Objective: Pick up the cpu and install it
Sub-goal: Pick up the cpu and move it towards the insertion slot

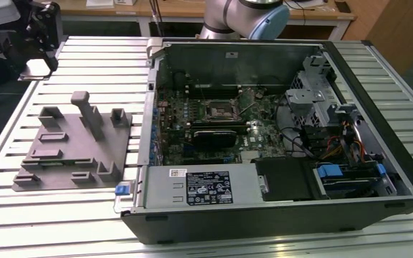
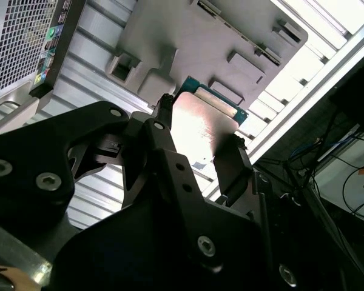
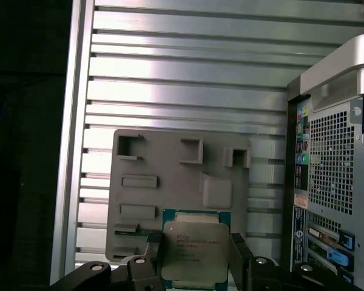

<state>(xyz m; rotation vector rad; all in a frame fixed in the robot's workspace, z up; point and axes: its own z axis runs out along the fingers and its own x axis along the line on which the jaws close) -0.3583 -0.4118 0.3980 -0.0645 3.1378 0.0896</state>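
— What has the tool [image 2: 199, 136] got?
— Its fingers [image 2: 230, 167] are clamped on opposite edges of the cpu [image 3: 196, 250]. The chip is in the air, clear of the grey tray [image 1: 70, 145], and the tool is at the exterior view's upper left, well apart from the socket [image 1: 217, 111].
— What's the risk?
— It's a thin chip held only by its edges. A knock or tilt could probably drop it onto the bench [image 1: 63, 215]. Seated askew, it might damage the socket.
— And the containers?
— The tray's pockets look vacant, except for one pair holding a thin green memory stick. The open case [image 1: 264, 223] holds the board [image 1: 264, 134], the socket and cables [image 1: 346, 144].
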